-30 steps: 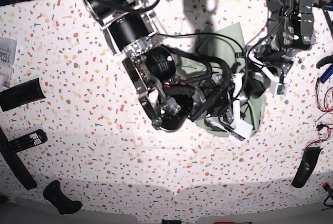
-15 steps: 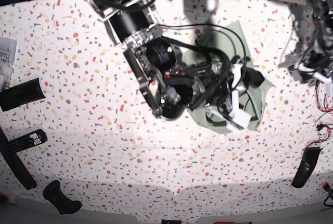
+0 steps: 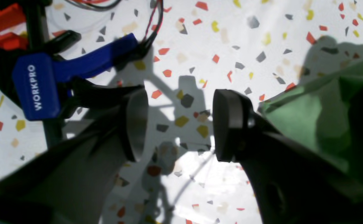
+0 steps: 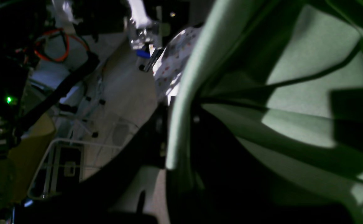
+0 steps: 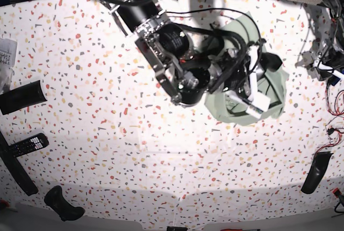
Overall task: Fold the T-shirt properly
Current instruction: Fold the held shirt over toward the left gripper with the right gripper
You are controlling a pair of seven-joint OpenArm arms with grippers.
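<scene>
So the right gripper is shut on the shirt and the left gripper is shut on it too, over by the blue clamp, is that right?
Not quite. The left gripper is open and empty; the left wrist view shows bare table between its jaws, with the shirt beside it. It is near the blue clamp. The right gripper is indeed shut on the shirt.

The only readable text is "WORKPRO", white letters running vertically on the blue plastic clamp handle (image 3: 36,85) at the frame's left.
</scene>
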